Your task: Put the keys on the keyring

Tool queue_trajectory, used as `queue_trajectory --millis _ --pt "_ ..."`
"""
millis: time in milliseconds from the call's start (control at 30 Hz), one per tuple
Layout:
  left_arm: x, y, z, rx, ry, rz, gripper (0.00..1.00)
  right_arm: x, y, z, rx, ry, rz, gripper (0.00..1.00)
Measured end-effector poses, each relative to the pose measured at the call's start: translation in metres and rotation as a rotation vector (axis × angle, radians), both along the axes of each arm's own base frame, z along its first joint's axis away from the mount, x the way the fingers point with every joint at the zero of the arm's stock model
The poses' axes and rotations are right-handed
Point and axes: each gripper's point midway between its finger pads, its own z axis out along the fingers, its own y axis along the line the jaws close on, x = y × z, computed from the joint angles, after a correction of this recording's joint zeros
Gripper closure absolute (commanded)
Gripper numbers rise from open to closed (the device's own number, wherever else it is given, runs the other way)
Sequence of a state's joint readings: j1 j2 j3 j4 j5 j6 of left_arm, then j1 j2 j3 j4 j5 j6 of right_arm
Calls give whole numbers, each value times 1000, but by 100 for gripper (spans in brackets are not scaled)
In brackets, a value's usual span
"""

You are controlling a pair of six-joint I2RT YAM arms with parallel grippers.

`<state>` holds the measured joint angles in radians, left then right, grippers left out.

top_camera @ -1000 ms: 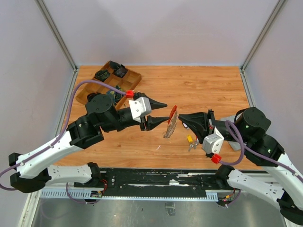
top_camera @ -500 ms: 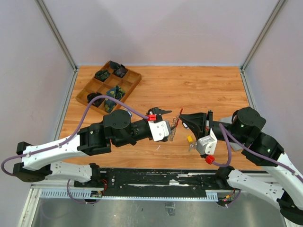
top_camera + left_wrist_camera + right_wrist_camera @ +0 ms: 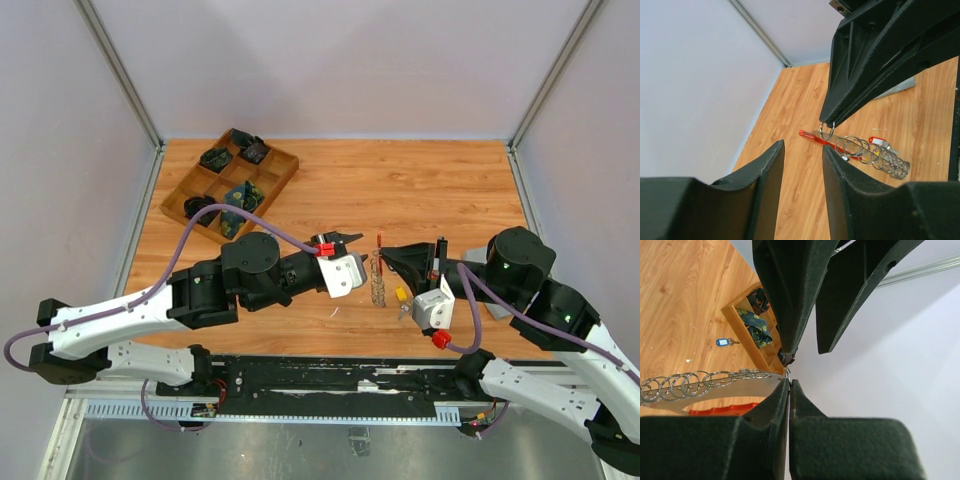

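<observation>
Right pincer [image 3: 384, 256] clamped shut on one end of the keyring [image 3: 378, 282], which hangs off its tips. Left pincer [image 3: 356, 244] partly open, empty, tips just beside the keyring, facing the right pincer. Keys [image 3: 402, 297] on table [image 3: 450, 190] beneath the right pincer.

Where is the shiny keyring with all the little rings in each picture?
Top external: the keyring is near the middle of the picture, a thin strip running top to bottom.
Left wrist: the keyring is right of centre, slanting down to the right.
Right wrist: the keyring is at the lower left, its rings reaching the left edge.
Shared landmark: the right gripper pinches one end of it in every view.
</observation>
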<state>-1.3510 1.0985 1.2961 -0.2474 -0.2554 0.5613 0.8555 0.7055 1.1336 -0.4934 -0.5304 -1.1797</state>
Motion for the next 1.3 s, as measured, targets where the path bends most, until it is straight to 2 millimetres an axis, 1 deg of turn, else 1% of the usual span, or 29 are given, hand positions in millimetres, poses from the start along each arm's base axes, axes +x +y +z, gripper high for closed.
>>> queue_trajectory --millis 300,567,667,900,1167,1300 --pt "2 -9 -11 41 -10 3 63 0 0 -1 6 26 -3 100" --pt "0 -11 -12 44 -14 -2 69 1 2 -3 12 69 -9 100" --pt "0 -12 -13 47 -13 -4 69 1 2 -2 16 81 -12 100" --pt "-2 -13 -12 45 -13 -8 68 0 2 -1 26 98 -16 100" --pt "-2 -13 -12 42 -13 -8 63 0 2 1 30 99 -19 100" --pt "-2 -13 -12 43 -13 -8 59 0 2 1 29 100 -20 100"
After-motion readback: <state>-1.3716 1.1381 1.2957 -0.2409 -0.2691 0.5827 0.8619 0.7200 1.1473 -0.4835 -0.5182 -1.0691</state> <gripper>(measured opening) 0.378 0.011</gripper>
